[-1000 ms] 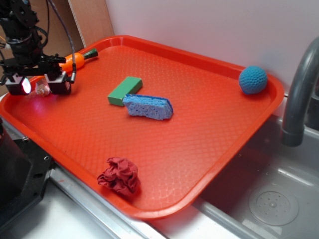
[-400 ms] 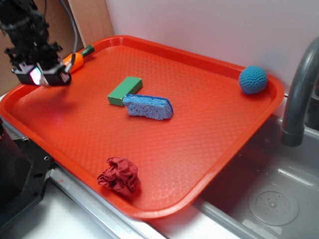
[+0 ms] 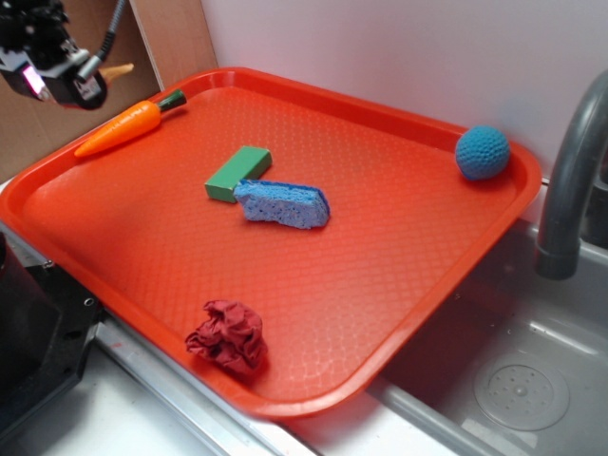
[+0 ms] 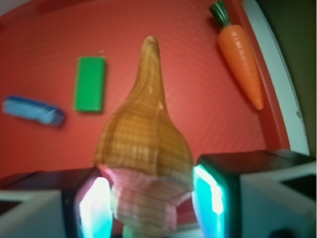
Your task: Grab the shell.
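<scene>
Claw: our black claw (image 4: 148, 198) is clenching the tan-and-brown ridged spiral shell (image 4: 143, 148), high over the orange plastic tray's (image 3: 408, 313) far-left corner.
Change: a second ago we were gripping it down at the tray surface; now it's hanging airborne.
Meaning: we're judging the grab done.
Unmoved: orange toy carrot (image 3: 119, 128), green block (image 3: 237, 173).

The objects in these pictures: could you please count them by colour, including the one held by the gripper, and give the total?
Orange: 1, the toy carrot
Green: 1, the block
Blue: 2, the sponge and the crocheted ball
Dark red: 1, the wad of cloth
Tan-brown: 1, the shell, held in the gripper above the tray
Total: 6
</scene>
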Robot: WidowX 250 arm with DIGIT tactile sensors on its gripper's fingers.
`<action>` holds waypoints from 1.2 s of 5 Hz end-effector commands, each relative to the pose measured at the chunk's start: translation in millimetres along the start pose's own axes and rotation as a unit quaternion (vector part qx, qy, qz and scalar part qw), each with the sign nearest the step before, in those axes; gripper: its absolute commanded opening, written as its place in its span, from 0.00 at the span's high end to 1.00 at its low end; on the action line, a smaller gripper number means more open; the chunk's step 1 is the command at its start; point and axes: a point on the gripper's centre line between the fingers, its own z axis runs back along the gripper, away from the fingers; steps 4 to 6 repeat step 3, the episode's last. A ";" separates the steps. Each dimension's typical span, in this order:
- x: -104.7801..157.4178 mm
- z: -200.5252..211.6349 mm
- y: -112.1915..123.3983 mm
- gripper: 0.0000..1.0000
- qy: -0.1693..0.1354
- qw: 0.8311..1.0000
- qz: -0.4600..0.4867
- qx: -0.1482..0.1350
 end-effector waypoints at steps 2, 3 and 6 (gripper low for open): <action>-17.4 34.7 -9.4 1.00 -0.066 0.997 -0.037 -0.022; -11.8 29.3 -0.2 1.00 -0.061 0.998 -0.033 -0.005; -11.8 29.3 -0.2 1.00 -0.061 0.998 -0.033 -0.005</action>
